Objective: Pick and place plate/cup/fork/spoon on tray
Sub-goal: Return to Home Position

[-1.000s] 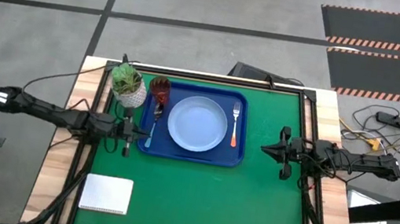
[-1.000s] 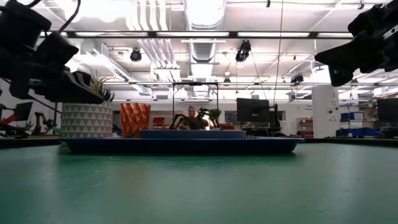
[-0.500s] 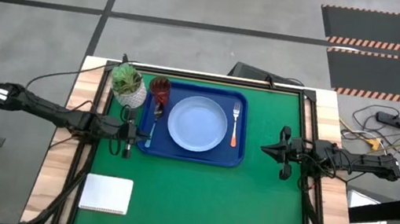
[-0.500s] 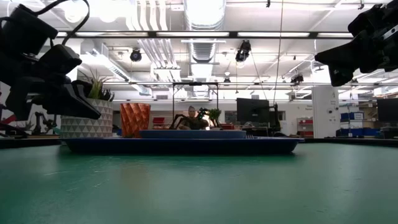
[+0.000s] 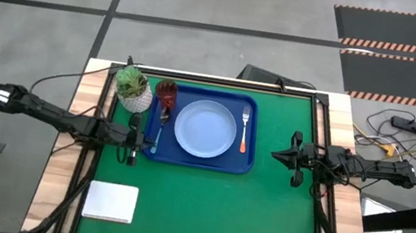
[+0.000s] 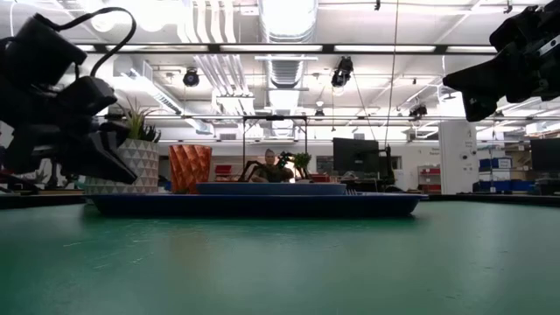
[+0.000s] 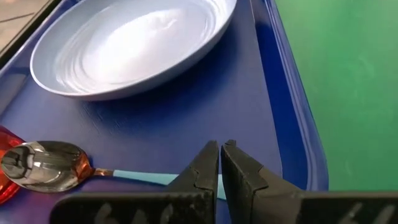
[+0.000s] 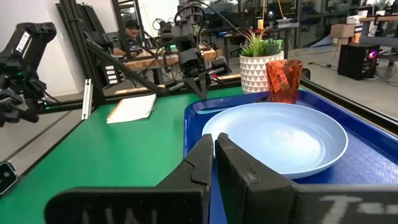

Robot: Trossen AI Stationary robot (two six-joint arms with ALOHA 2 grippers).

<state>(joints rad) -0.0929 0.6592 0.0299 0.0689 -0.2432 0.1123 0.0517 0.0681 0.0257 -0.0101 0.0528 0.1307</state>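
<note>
Seeing both arms stretched level: my left gripper [image 5: 139, 143] closed at the tray's [image 5: 201, 162] left rim, right gripper [image 5: 278, 154] closed, off its right.

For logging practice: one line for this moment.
dark-blue tray: round light-blue plate, red tumbler, orange-handled fork, blue-handled spoon; left gripper shut by tray; right gripper shut
</note>
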